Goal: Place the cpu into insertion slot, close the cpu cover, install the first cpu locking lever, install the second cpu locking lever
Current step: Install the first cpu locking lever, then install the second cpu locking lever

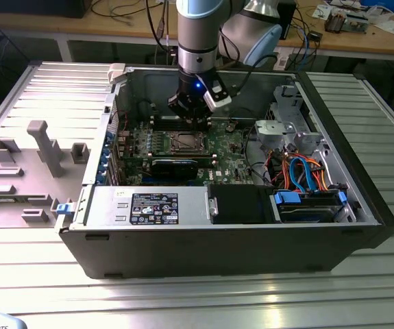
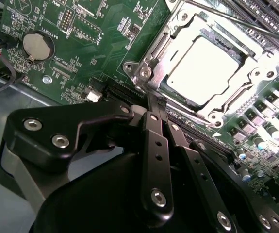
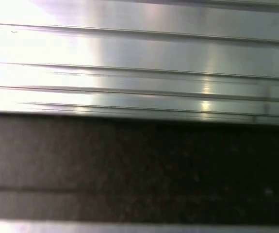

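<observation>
While your black metal gripper (image 2: 151, 99) looks pinched shut at the socket corner, the shiny square cpu (image 2: 202, 70) sits under the silver cpu cover (image 2: 151, 60) — you need a lever locked next, I think.

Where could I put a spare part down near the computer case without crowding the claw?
The ribbed metal table in front of the computer case is bare, as is the strip at the exterior view's right. The grey side panel carries raised brackets. It is crowded inside: the claw hangs over the cpu, by the cables.
</observation>
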